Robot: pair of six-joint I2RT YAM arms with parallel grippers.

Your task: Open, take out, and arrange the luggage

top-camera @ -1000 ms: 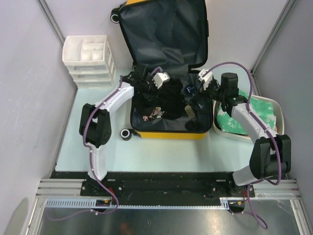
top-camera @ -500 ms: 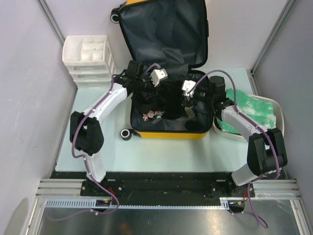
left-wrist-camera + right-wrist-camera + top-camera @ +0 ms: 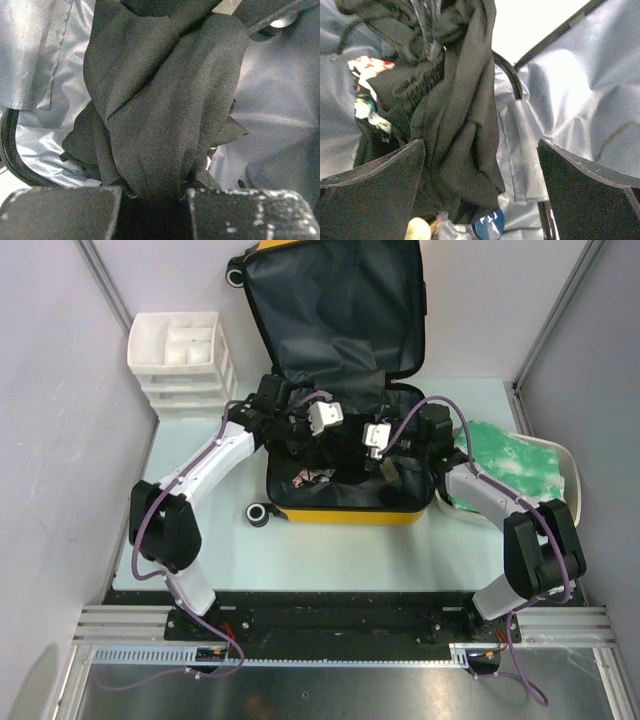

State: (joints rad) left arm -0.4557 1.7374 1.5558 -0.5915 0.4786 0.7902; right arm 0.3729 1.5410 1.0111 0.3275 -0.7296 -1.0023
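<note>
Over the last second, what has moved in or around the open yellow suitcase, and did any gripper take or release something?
The right gripper, open, swung left from the right edge of the suitcase to over the clothes inside. The left gripper kept its pinch on the black garment while its arm's elbow slid out to the left. Nothing was released. The suitcase, drawer unit and tub stayed put.

There is one yellow luggage (image 3: 345, 515). It shows two black wheels, a back wheel (image 3: 236, 276) and a front wheel (image 3: 258, 512). There are two arms, the left arm (image 3: 215, 455) and the right arm (image 3: 487, 495). There are two grippers, the left gripper (image 3: 155, 200) and the right gripper (image 3: 480, 190). There is one black cloth (image 3: 160, 110), one colourful cloth (image 3: 366, 64), one white drawer unit (image 3: 180, 365), one white tub (image 3: 573, 472) and one green cloth (image 3: 510, 455).
</note>
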